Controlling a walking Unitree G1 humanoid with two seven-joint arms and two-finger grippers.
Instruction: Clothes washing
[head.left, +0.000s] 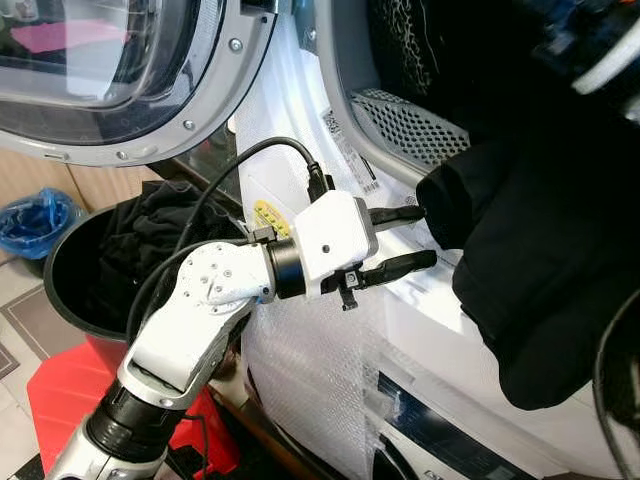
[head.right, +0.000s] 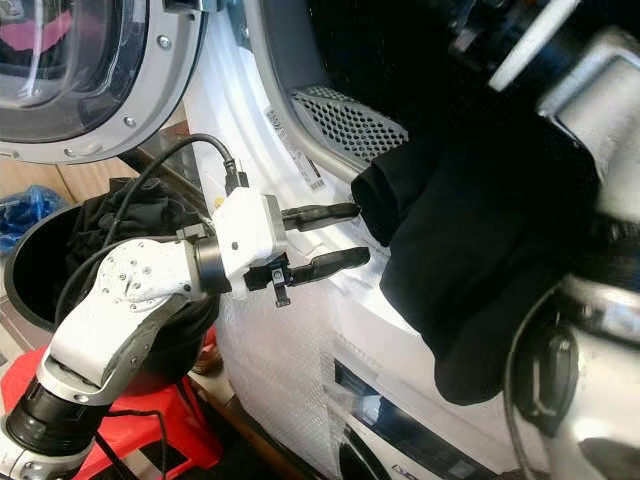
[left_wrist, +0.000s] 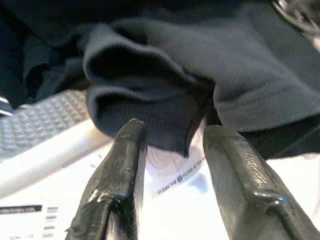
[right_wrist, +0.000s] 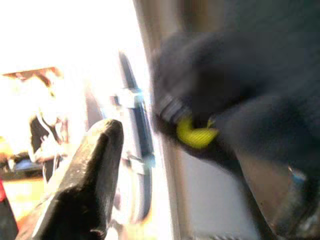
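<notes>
One washer (head.left: 330, 130), door open; tiled floor (head.left: 15, 330).

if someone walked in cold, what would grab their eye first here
Probably the dark garment hanging in a heavy bunch out of the washing machine's open drum. Right beside it, the left gripper reaches in with its fingers apart, either side of the cloth's folded edge in the left wrist view. Lower left, a black bucket holds more dark clothes, on something red.

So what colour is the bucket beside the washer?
Black bucket, clearest in the left eye view.
</notes>
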